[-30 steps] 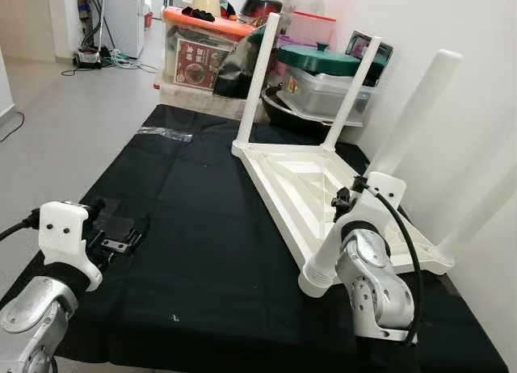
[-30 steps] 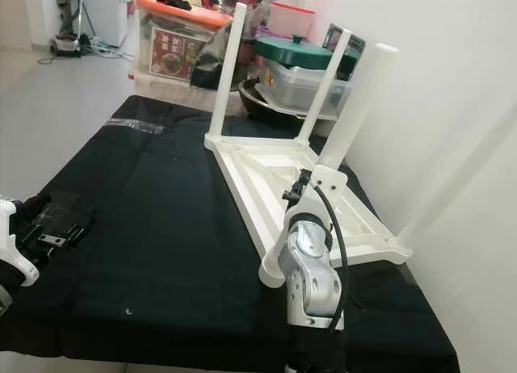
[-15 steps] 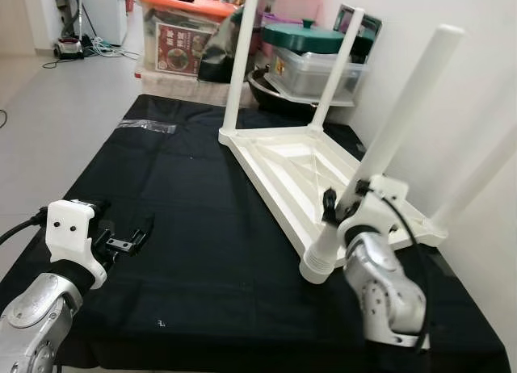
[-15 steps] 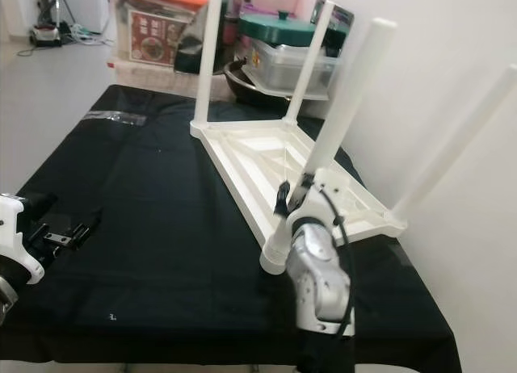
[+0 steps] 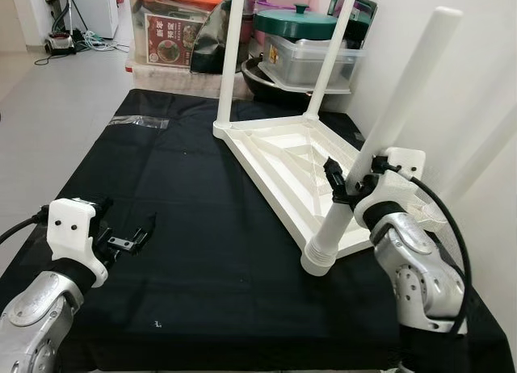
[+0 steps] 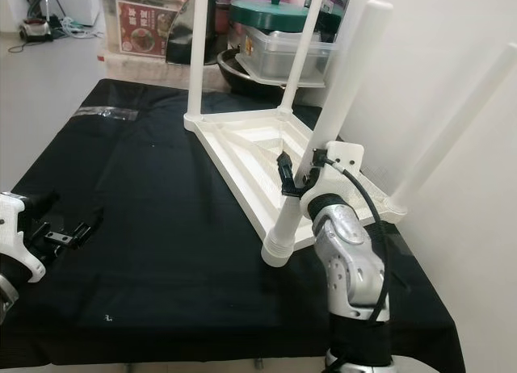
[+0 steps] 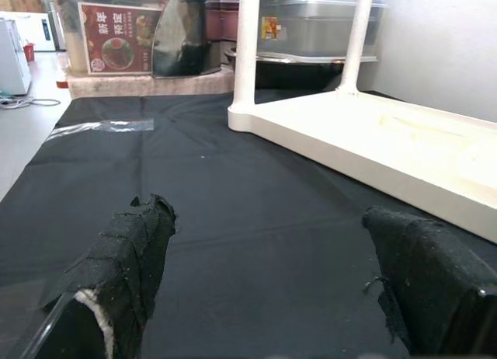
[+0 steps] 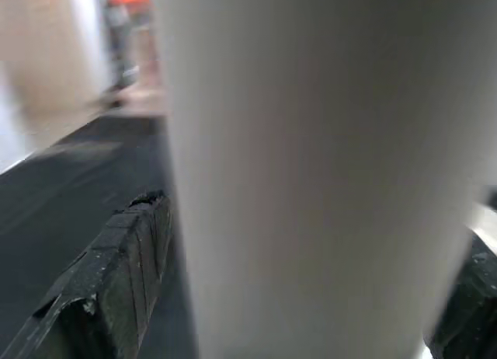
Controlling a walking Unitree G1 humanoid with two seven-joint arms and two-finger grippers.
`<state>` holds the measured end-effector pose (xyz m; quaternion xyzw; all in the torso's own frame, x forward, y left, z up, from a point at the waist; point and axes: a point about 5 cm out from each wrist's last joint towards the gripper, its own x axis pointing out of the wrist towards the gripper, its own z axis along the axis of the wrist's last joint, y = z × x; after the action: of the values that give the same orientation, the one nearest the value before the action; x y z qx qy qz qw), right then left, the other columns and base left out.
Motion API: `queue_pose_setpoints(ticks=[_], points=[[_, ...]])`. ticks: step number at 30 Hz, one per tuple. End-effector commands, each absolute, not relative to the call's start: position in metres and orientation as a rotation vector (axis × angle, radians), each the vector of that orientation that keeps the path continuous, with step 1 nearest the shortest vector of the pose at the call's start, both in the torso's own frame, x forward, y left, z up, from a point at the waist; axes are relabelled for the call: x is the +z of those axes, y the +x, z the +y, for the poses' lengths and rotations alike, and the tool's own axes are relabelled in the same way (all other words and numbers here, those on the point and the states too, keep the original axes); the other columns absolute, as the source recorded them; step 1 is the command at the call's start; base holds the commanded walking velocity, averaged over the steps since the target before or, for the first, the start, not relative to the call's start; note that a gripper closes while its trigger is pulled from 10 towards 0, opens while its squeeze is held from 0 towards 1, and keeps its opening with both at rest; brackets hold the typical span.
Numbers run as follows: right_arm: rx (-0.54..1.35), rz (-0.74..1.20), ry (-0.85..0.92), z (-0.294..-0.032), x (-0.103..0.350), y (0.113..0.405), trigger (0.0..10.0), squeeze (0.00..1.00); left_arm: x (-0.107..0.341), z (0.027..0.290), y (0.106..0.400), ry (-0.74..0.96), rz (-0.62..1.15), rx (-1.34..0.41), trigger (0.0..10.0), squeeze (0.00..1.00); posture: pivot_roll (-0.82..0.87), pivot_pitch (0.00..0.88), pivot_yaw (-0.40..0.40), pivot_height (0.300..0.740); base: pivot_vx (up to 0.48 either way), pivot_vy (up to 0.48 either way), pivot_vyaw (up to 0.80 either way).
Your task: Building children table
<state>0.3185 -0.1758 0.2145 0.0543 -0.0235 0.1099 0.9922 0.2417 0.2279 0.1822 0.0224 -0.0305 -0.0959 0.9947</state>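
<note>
Your right gripper, jaws open round the near table leg, moved up along it above the upturned tabletop on the worktop; the leg was already seated in its corner. Left gripper hovered open, empty.

A white plastic children's table lies upside down on the black cloth, its round legs pointing up.
</note>
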Motion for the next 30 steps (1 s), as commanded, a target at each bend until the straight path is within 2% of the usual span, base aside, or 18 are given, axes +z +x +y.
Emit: queue_pose_setpoints(ticks=[1, 4, 6, 8, 12, 18, 19, 20, 21, 23, 24, 26, 30], points=[[0.273, -0.006, 0.096, -0.189, 0.206, 0.327, 10.0, 0.00, 0.178, 0.225, 0.244, 0.038, -0.050, -0.207, 10.0, 0.00, 0.09, 0.000, -0.154, 0.740, 0.000, 0.000, 0.00], [0.278, 0.005, 0.090, -0.195, 0.205, 0.329, 10.0, 0.00, 0.177, 0.224, 0.244, 0.038, -0.050, -0.207, 10.0, 0.00, 0.09, 0.000, -0.154, 0.740, 0.000, 0.000, 0.00], [0.321, 0.023, 0.083, -0.213, 0.207, 0.338, 10.0, 0.00, 0.177, 0.224, 0.245, 0.036, -0.052, -0.209, 10.0, 0.00, 0.10, 0.000, -0.162, 0.740, 0.000, 0.000, 0.00], [0.321, 0.023, 0.083, -0.213, 0.207, 0.338, 10.0, 0.00, 0.177, 0.224, 0.245, 0.036, -0.052, -0.209, 10.0, 0.00, 0.10, 0.000, -0.162, 0.740, 0.000, 0.000, 0.00], [0.387, 0.017, 0.086, -0.241, 0.215, 0.353, 10.0, 0.00, 0.175, 0.224, 0.245, 0.034, -0.051, -0.210, 10.0, 0.00, 0.10, 0.000, -0.166, 0.740, 0.000, 0.000, 0.00], [0.404, 0.005, 0.080, -0.257, 0.218, 0.364, 10.0, 0.00, 0.175, 0.224, 0.245, 0.039, -0.052, -0.209, 10.0, 0.00, 0.11, 0.000, -0.168, 0.740, 0.000, 0.000, 0.00], [0.431, 0.008, 0.095, -0.258, 0.218, 0.365, 4.7, 0.00, 0.176, 0.225, 0.245, 0.040, -0.054, -0.210, 10.0, 0.00, 0.12, 0.000, -0.173, 0.740, 0.000, 0.000, 0.00], [0.431, 0.008, 0.095, -0.258, 0.218, 0.365, 4.7, 0.00, 0.176, 0.225, 0.245, 0.040, -0.054, -0.210, 10.0, 0.00, 0.12, 0.000, -0.173, 0.740, 0.000, 0.000, 0.00], [0.478, 0.015, 0.096, -0.259, 0.217, 0.365, 4.1, 0.00, 0.176, 0.226, 0.244, 0.045, -0.054, -0.211, 10.0, 0.00, 0.13, 0.000, -0.177, 0.740, 0.000, 0.000, 0.00], [0.511, 0.019, 0.096, -0.259, 0.217, 0.364, 4.1, 0.00, 0.176, 0.226, 0.244, 0.049, -0.054, -0.212, 10.0, 0.00, 0.13, 0.000, -0.177, 0.740, 0.000, 0.000, 0.00], [0.550, 0.027, 0.102, -0.259, 0.215, 0.363, 0.0, 0.00, 0.177, 0.227, 0.244, 0.052, -0.053, -0.212, 10.0, 0.00, 0.13, 0.000, -0.177, 0.740, 0.000, 0.000, 0.00], [0.594, 0.043, 0.106, -0.260, 0.211, 0.362, 0.0, 0.00, 0.177, 0.227, 0.243, 0.055, -0.052, -0.213, 10.0, 0.00, 0.13, 0.000, -0.180, 0.740, 0.000, 0.000, 0.00], [0.550, 0.048, 0.141, -0.264, 0.204, 0.364, 0.0, 0.00, 0.176, 0.226, 0.243, 0.056, -0.051, -0.216, 10.0, 0.00, 0.13, 0.000, -0.178, 0.740, 0.000, 0.000, 0.00]])
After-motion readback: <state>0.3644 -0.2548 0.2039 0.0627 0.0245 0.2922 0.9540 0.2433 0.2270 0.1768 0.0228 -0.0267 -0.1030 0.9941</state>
